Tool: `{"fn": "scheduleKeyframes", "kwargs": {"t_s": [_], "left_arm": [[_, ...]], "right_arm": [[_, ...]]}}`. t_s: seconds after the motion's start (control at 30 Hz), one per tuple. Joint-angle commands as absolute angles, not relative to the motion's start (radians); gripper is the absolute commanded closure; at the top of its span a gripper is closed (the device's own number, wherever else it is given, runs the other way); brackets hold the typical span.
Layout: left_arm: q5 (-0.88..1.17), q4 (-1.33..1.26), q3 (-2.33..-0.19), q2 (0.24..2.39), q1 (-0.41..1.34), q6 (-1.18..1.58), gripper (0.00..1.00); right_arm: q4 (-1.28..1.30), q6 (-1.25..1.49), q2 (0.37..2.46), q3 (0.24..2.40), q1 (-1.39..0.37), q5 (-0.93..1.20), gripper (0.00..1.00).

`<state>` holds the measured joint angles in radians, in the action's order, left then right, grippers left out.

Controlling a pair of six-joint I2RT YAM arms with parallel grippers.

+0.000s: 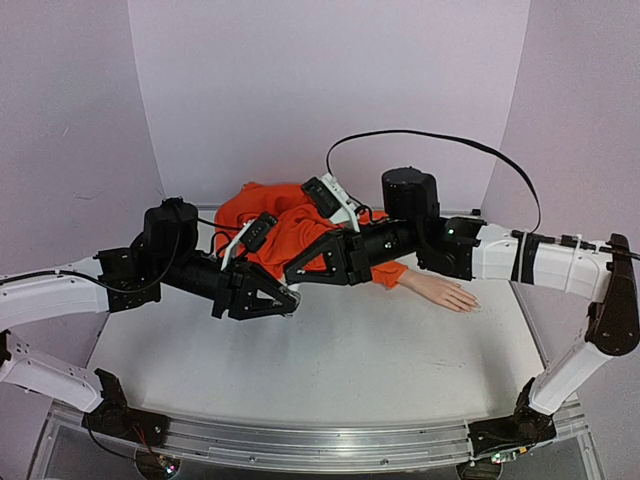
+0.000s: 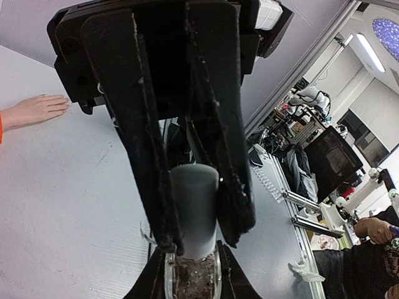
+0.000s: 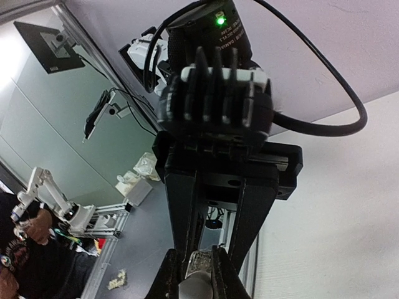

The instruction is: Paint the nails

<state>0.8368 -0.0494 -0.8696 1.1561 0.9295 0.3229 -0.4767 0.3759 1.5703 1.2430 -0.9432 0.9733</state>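
Left jaws gripping clear bottle (image 2: 193,278), right jaws gripping its grey cap (image 2: 194,205), mannequin hand (image 1: 447,292) well apart

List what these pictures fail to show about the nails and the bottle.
- nails: too small in the top view and the left wrist view to tell whether they are painted or bare.
- bottle: its lower part is cut off by the bottom edge in the left wrist view. In the top view it is hidden between the left gripper and the right gripper.
- Whatever sits under the cap: hidden by the cap itself, left wrist view.
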Motion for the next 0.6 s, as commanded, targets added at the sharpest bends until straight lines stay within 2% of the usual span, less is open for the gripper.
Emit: {"fn": "scheduleKeyframes", "kwargs": {"t_s": [0.0, 0.13, 0.33, 0.47, 0.57], "left_arm": [[0.804, -0.105, -0.942, 1.150, 0.928, 0.302, 1.00], [0.624, -0.107, -0.942, 1.110, 0.928, 0.260, 1.00], [0.146, -0.204, -0.899, 1.057, 0.928, 0.113, 1.00], [-0.005, -0.416, -0.864, 1.108, 0.929, 0.036, 1.00], [-0.064, -0.568, -0.836, 1.160, 0.941, -0.012, 1.00]], "right_arm": [[-0.560, 0.393, 1.576, 1.210, -0.964, 0.944, 1.00], [-0.574, 0.430, 1.586, 1.176, -1.006, 0.751, 1.00], [-0.530, 0.560, 1.630, 1.188, -1.123, 0.259, 1.00], [-0.393, 0.762, 1.709, 1.295, -1.225, -0.179, 1.00], [-0.352, 0.897, 1.776, 1.391, -1.298, -0.380, 1.00]]}}
